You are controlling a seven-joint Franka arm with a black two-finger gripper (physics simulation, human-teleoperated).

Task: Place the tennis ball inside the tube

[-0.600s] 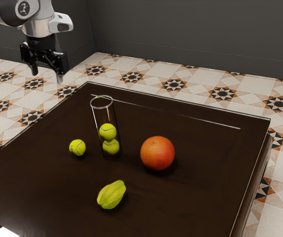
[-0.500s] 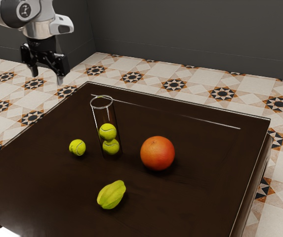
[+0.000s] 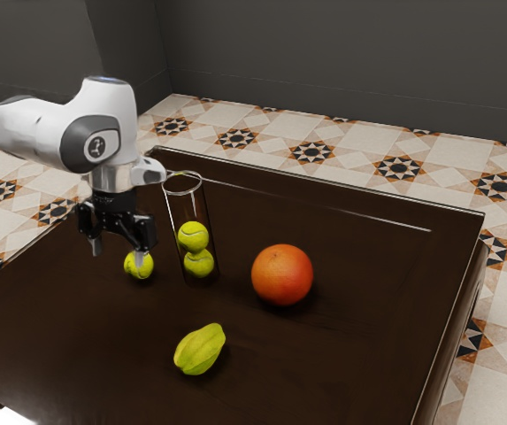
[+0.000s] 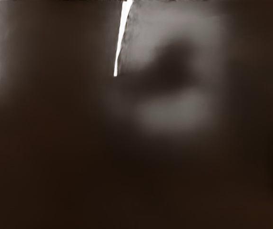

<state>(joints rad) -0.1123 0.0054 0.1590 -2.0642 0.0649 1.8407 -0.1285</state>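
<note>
- Exterior view: approach step, judging by the pose. Gripper (image 3: pixel 119 255) low over the table (image 3: pixel 350 354), claw spread, nothing pinched.
- Loose tennis ball (image 3: pixel 147 268) lies on the table, just past the claw, toward four o'clock from its middle.
- Clear tube (image 3: pixel 188 208) stands near the ball, its base toward three o'clock. Upper ball (image 3: pixel 194 235) and lower ball (image 3: pixel 199 264) stacked inside; room above them, I judge, for the loose one.
- Orange fruit (image 3: pixel 282 275) at three o'clock from the tube's base; green fruit (image 3: pixel 200 349) at five o'clock from the loose ball.
- Next move, probably: centre over the loose ball, lower, close, lift clear of the rim, release above the mouth.
- One fingertip covers part of the loose ball; contact or gap, cannot tell.
- Wrist view: brown blur, grey haze (image 4: pixel 174 117), white sliver (image 4: pixel 121 38). Cannot identify any of them; no help with alignment.
</note>
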